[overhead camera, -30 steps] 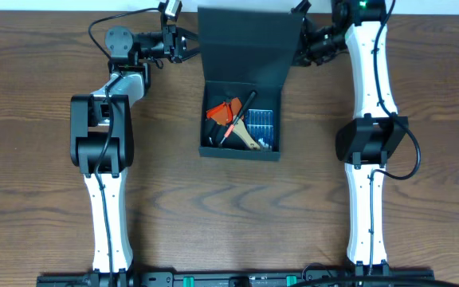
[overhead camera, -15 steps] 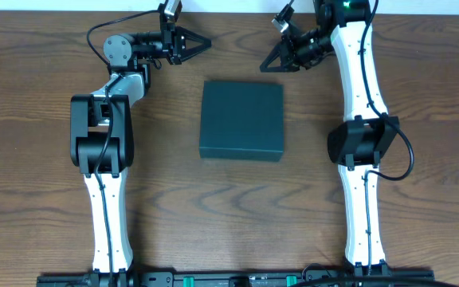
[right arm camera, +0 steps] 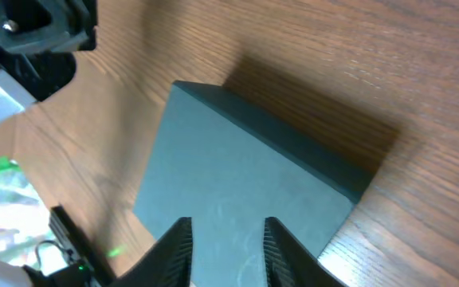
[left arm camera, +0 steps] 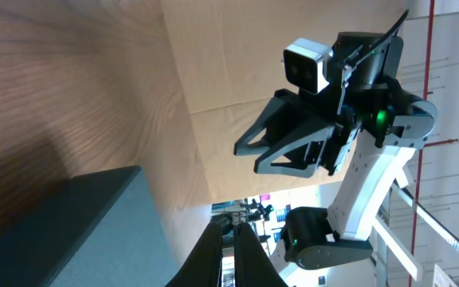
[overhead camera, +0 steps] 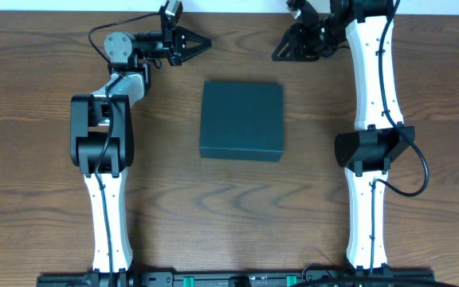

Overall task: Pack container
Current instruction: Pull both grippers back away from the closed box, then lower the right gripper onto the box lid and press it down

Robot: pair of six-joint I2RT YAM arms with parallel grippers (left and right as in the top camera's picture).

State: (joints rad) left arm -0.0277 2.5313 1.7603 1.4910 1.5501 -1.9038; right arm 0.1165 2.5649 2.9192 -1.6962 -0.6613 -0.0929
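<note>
listing by view. overhead: container (overhead camera: 241, 119), a dark teal square box with its lid flat down, sits mid-table (overhead camera: 22, 159) between the two arms and touches neither. left gripper (overhead camera: 205, 41) lies beyond the box's far left corner. its arm is folded at the elbow and its fingers point right, pinched to one tip with nothing in them. right gripper (overhead camera: 281, 52) is beyond the far right corner, its arm stretched long up the table. its fingers angle down-left toward the box, clear of it.

left wrist: own fingers (left arm camera: 217, 255) meet in a closed point at the lower edge. a corner of the container lies low left. opposite, the right gripper hangs above the wood with fingers spread.

right wrist: own fingers (right arm camera: 178, 247) stand parted and empty. beyond them the container sits cornerwise on the wood, lid down, filling mid-view.
</note>
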